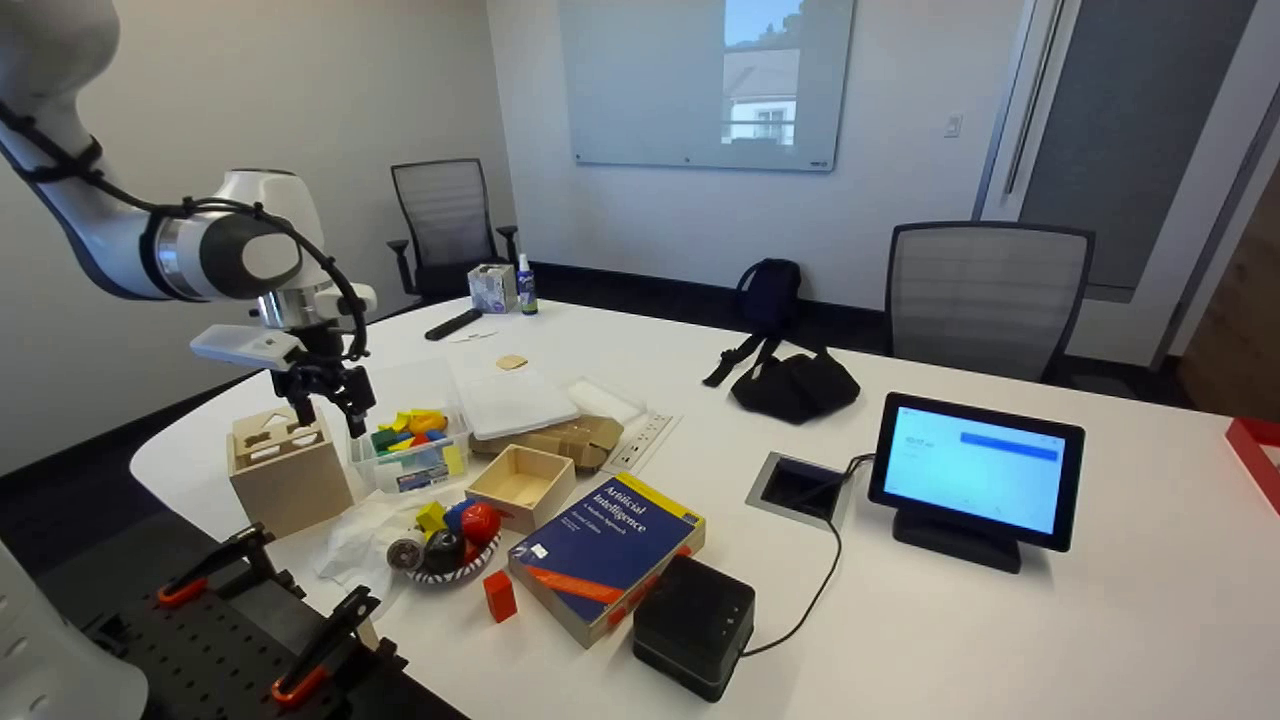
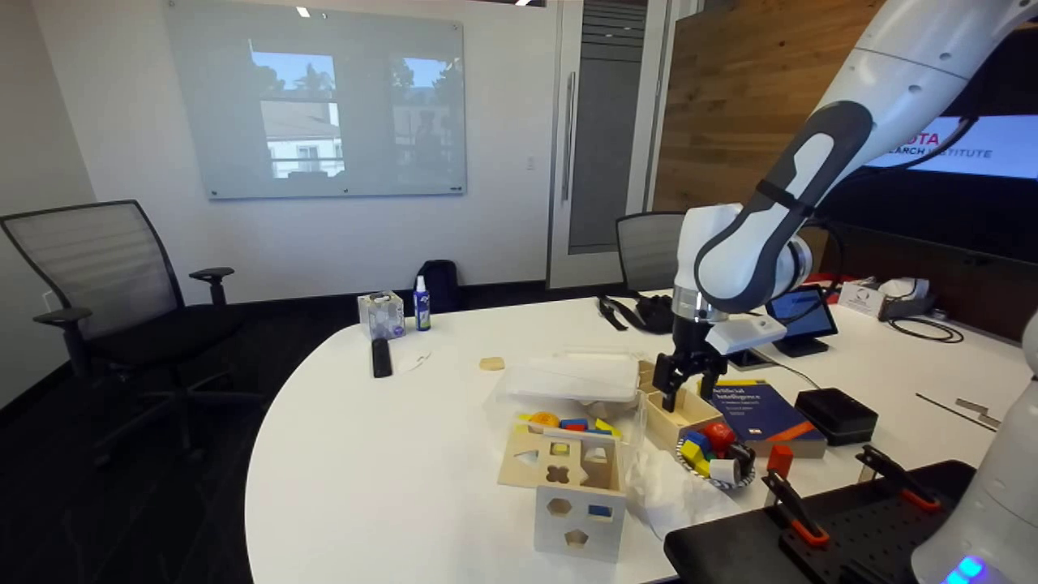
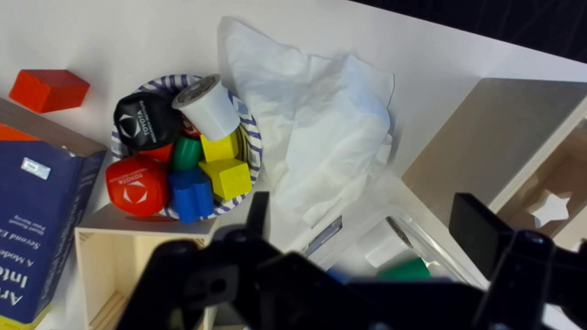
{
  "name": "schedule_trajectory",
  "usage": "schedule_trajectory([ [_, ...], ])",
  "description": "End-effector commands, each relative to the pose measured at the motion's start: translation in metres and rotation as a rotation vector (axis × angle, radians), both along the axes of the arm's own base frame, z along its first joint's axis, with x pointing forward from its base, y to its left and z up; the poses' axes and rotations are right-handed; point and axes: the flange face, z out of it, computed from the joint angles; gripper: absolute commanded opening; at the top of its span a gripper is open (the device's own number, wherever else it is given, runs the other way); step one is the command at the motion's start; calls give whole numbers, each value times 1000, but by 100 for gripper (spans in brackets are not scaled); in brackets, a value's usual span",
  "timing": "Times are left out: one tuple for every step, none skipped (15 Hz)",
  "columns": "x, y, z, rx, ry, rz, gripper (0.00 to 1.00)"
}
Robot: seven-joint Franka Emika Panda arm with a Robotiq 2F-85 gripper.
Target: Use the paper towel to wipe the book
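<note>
Paper towel point(image 3: 321, 133) lies crumpled between the patterned bowl point(image 3: 252, 142) and the wooden shape box point(image 3: 472, 137), its raised folds likely easy to pinch. Above the tabletop point(image 1: 900, 640), the pincer point(image 3: 362, 201) hangs spread and empty, presumably for that grab. On the bowl's other side, the book point(image 1: 605, 535) rests face up, its cover free for wiping.

A: What lies flat in an exterior view?
B: The book point(image 1: 606, 550), cover up, near the black box point(image 1: 693, 625).
A: The gripper point(image 1: 331, 426)?
B: Suspended above the table point(image 1: 900, 640), jaws apart; the crumpled paper towel point(image 1: 352, 545) lies beside the striped bowl point(image 1: 466, 572).
</note>
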Motion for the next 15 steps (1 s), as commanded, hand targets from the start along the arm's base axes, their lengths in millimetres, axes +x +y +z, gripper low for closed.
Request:
schedule_trajectory([
  [-3,2,-32,-7,16,50,100],
  [-4,1,-40,-17,23,61,100],
  [-5,-1,-48,-27,32,76,100],
  [-5,-3,-56,-37,39,89,100],
  [-5,-5,-63,-44,46,99,100],
  [-5,-8,-70,-55,50,114,100],
  [-5,-9,-78,-62,54,129,100],
  [-4,-10,-86,-66,61,145,100],
  [-2,-10,-93,-70,64,158,100],
  [-1,-9,-100,-73,71,171,100],
  [0,-6,-107,-72,77,182,100],
  [3,-2,-113,-72,80,195,100],
  [5,2,-119,-72,83,208,100],
  [8,5,-125,-75,85,219,100],
  [10,7,-130,-78,89,229,100],
])
